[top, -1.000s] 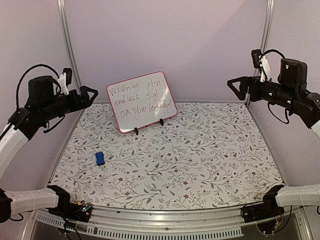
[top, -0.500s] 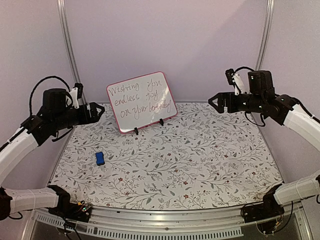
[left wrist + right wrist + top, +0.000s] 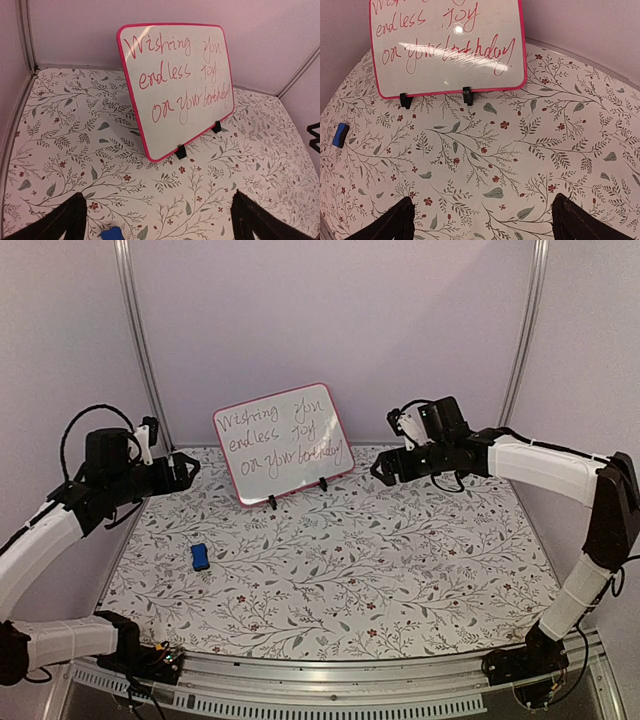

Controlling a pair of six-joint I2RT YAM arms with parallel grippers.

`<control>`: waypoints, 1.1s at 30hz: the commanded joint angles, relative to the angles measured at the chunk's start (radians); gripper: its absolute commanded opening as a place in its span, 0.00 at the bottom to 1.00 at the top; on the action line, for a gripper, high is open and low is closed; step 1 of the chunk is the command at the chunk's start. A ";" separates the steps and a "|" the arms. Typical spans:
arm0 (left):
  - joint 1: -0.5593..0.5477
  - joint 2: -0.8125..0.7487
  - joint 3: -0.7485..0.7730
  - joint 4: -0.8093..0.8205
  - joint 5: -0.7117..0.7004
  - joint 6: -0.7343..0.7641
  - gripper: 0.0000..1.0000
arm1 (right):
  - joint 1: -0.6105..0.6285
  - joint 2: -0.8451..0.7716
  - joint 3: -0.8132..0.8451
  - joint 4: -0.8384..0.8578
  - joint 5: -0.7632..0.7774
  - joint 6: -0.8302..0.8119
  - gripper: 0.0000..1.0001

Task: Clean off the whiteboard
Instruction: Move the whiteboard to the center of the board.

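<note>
left fingers (image 3: pixel 60 225) wide apart, empty | right fingers (image 3: pixel 580 226) wide apart, empty | whiteboard (image 3: pixel 283 443) untouched

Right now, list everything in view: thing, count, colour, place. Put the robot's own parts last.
whiteboard: one, white with pink-red frame and handwritten text, standing tilted on two black clip feet, far middle of the table
eraser block: one, blue, lying on the table's left side, apart from the board
table: one, white floral-patterned top, under everything
left gripper: one, black, open and empty, in the air left of the board
right gripper: one, black, open and empty, in the air right of the board
</note>
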 commanded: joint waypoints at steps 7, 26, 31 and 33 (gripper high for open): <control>0.073 0.002 -0.020 0.048 0.075 -0.025 1.00 | 0.030 0.234 0.189 0.113 -0.007 -0.020 0.83; 0.094 0.000 -0.026 0.046 0.056 -0.032 1.00 | 0.066 0.610 0.494 0.122 0.002 -0.062 0.52; 0.096 0.000 -0.026 0.045 0.054 -0.032 1.00 | 0.071 0.682 0.580 0.091 0.010 -0.074 0.51; 0.096 0.000 -0.027 0.046 0.054 -0.034 1.00 | 0.076 0.713 0.623 0.074 0.015 -0.078 0.51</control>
